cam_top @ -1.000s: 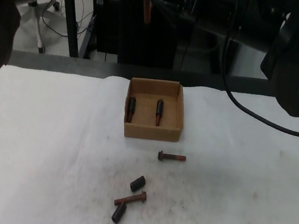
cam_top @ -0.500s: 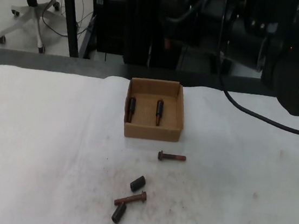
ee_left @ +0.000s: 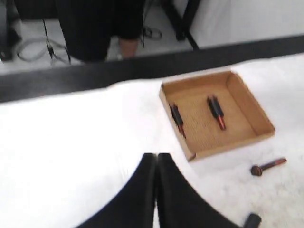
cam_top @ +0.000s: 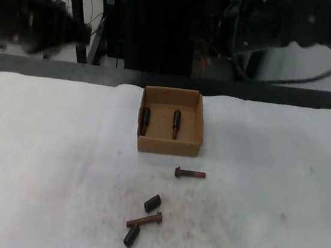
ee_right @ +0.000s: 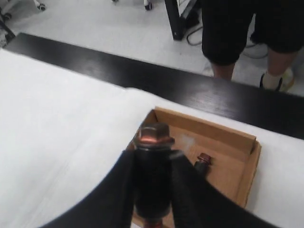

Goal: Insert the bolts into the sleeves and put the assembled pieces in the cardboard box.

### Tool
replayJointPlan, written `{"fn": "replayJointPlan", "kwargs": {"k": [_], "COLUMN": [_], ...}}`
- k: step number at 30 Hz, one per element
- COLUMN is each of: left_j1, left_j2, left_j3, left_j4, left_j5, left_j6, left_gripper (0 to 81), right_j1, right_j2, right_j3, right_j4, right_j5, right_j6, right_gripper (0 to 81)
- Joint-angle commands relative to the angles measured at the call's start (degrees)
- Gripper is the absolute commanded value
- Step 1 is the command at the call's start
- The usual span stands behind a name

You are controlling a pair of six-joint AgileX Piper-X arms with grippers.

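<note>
Looking from high, the cardboard box (cam_top: 168,147) sits on the worktop (cam_top: 40,163) with two finished pieces (cam_top: 176,123) inside, and loose bolts (cam_top: 189,173) and sleeves (cam_top: 153,203) lie in front. In the left wrist view, the left tool (ee_left: 156,162) is pinched shut on nothing. In the right wrist view, the right tool (ee_right: 153,164) squeezes a bolt in its sleeve (ee_right: 153,137) with the box beyond, so I think it should go low over a bare spot there, then let go softly.
</note>
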Motion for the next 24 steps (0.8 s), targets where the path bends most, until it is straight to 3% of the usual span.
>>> {"fn": "replayJointPlan", "kwargs": {"k": [1,11,24], "left_j1": [0.01,0.01,0.01], "left_j2": [1.52,3.10,3.24], "left_j3": [-0.40,-0.01,-0.01], "left_j4": [5.45,6.77,4.40], "left_j5": [2.94,6.21,6.21], "left_j6": [-0.33,-0.30,-0.30], "left_gripper": [0.3,0.3,0.3], "right_j1": [-0.09,-0.09,-0.09], "right_j2": [0.92,15.69,21.39], "right_j3": [-2.39,-16.99,-18.07], "right_j4": [1.51,8.79,13.79], "right_j5": [0.44,3.68,4.87], "right_j6": [-0.46,-0.33,-0.64], "right_gripper": [0.8,0.8,0.8]}}
